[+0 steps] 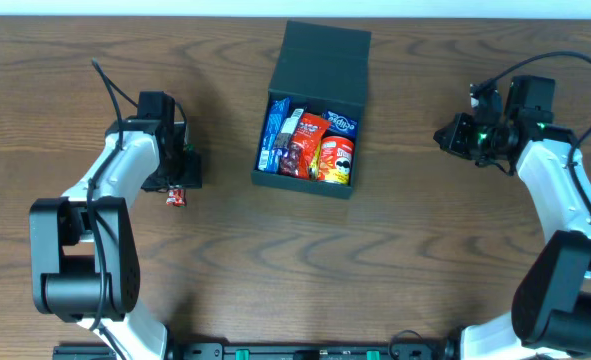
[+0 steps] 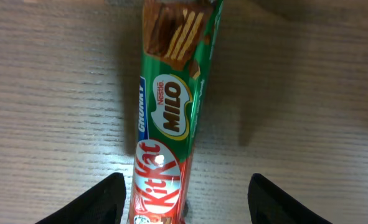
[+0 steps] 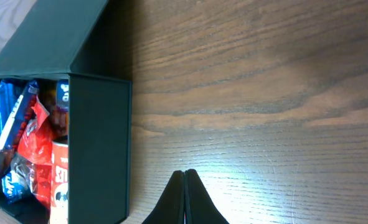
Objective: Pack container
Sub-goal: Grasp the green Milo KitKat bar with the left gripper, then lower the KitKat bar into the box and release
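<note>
Much tabletop (image 3: 264,93) between container (image 3: 99,143) and right gripper (image 3: 184,173)

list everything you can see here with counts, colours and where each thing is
container: one, dark teal, lid open, upper middle of the table
snack packets: several, blue, red and orange, inside the container; exact count hidden
KitKat Milo bar: one, green and red, flat on the table on the left side
table: one, brown wood, under everything
left fingers: two, black, open, one either side of the bar
right fingers: two, black, shut and empty, right of the container
</note>
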Motion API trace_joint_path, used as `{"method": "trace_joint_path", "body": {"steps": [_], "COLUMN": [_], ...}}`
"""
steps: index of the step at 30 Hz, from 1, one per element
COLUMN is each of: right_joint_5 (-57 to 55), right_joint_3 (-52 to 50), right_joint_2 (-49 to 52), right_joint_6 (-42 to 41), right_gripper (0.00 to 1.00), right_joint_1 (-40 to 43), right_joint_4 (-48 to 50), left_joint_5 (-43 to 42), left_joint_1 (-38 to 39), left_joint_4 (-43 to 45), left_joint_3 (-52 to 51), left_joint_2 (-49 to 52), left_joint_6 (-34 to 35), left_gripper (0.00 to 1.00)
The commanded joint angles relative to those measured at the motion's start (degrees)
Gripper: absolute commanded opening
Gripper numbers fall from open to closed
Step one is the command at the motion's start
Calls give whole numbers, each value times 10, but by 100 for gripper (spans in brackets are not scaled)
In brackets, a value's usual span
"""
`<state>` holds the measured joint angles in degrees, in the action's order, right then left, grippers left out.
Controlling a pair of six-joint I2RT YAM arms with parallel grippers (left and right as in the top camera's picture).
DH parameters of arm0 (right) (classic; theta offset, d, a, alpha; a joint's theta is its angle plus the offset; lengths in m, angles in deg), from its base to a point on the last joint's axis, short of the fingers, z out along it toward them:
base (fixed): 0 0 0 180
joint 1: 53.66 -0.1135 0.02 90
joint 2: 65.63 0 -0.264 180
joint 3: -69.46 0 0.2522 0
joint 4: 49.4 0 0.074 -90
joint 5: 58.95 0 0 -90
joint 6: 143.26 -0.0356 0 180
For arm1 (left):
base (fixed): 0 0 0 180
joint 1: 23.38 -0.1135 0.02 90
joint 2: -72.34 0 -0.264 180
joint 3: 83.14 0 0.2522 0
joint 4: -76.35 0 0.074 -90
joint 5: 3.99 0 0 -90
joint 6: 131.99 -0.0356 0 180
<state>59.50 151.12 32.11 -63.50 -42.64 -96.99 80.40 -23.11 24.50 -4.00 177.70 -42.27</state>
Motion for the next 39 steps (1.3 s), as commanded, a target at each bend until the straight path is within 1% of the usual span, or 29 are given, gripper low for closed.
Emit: {"method": "trace_joint_path", "body": {"steps": [1, 3, 5, 11, 13, 17, 20, 21, 23, 25, 26, 28, 33, 39], "right_joint_5": [0, 0, 0, 0, 0, 0, 0, 0, 0, 1, 1, 1, 0, 1], "right_joint_3": [-1, -1, -1, -1, -1, -1, -1, -1, -1, -1, -1, -1, -1, -1], "right_joint_2": [-9, -9, -9, -9, -9, -9, -9, -9, -9, -9, -9, -9, -9, -9], "right_joint_6": [-4, -4, -4, -4, -4, -4, -4, -4, -4, -4, -4, -4, -4, -4], "right_gripper": [2, 2, 2, 2, 1, 2, 2, 2, 2, 2, 2, 2, 2, 2], "right_joint_1": [2, 2, 2, 2, 2, 2, 2, 2, 2, 2, 2, 2, 2, 2], "right_joint_4": [0, 0, 0, -1, -1, -1, -1, -2, -3, -3, -3, -3, -3, -3], "left_joint_5": [3, 23, 44, 45, 45, 45, 45, 45, 45, 45, 45, 45, 45, 45], "left_joint_1": [0, 0, 0, 0, 0, 0, 0, 0, 0, 0, 0, 0, 0, 0], "left_joint_4": [10, 15, 21, 24, 24, 26, 33, 36, 43, 47, 47, 47, 48, 45], "left_joint_3": [-8, -9, -13, -16, -16, -16, -18, -20, -27, -34, -35, -36, -37, -37], "left_joint_2": [-7, -6, -3, 17, 22, 22, 22, 22, 22, 22, 22, 22, 22, 22], "left_joint_6": [-6, -6, -7, -6, -6, -7, -11, -11, -10, -10, -10, -10, -10, -5], "left_gripper": [63, 60, 60, 54, 49, 46, 36, 35, 35, 40, 40, 40, 35, 25]}}
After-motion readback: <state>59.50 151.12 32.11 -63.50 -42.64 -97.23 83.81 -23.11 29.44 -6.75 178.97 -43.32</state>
